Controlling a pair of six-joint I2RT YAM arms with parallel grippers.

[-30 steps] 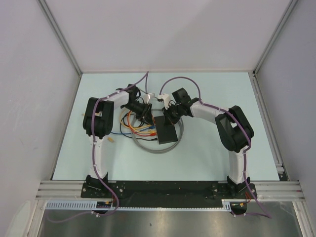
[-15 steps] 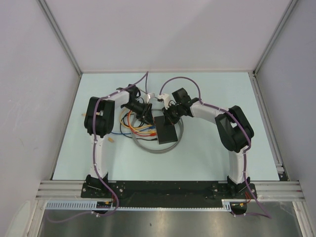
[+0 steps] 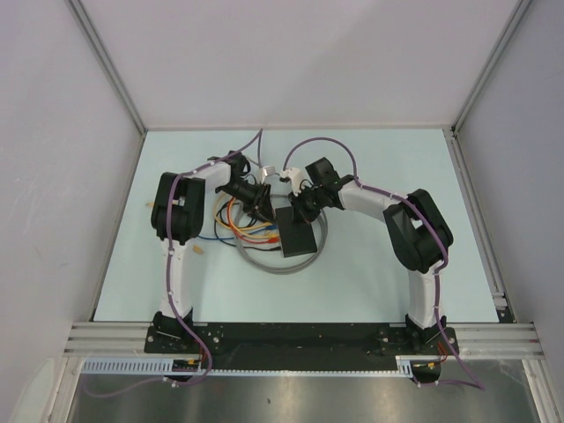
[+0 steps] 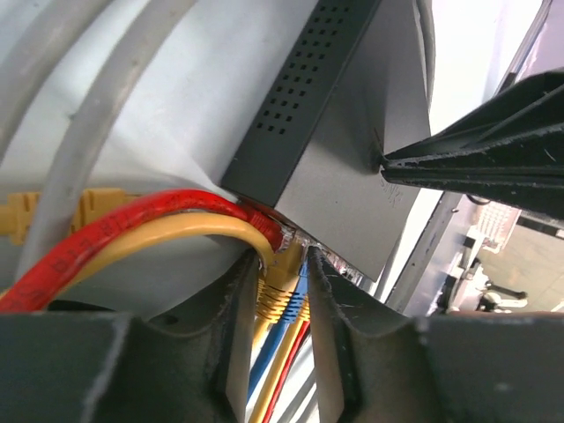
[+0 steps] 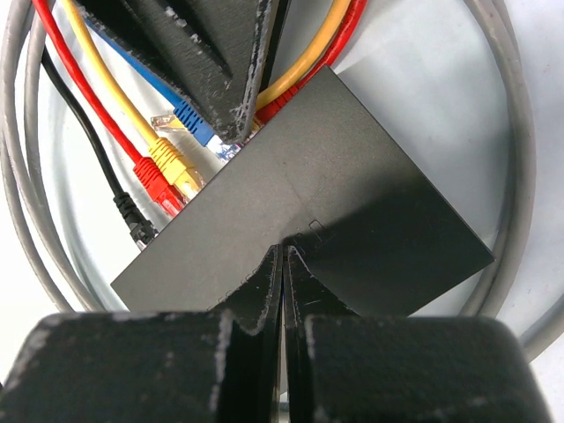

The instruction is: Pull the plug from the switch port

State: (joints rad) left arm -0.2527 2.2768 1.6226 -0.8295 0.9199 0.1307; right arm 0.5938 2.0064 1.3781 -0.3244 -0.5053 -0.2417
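Black switch (image 3: 297,233) lies central on the tabletop (image 3: 397,273), long axis near-to-far, ports facing the left edge. Left gripper (image 4: 282,266) clamps a yellow plug (image 4: 278,298); right gripper (image 5: 284,256), closed, presses the switch's top.

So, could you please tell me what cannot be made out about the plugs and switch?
Top external: the plugs at the switch, too small to tell apart.
Left wrist: whether the left gripper clamps the yellow plug; its fingers hide the contact.
Right wrist: some ports, behind the left gripper.
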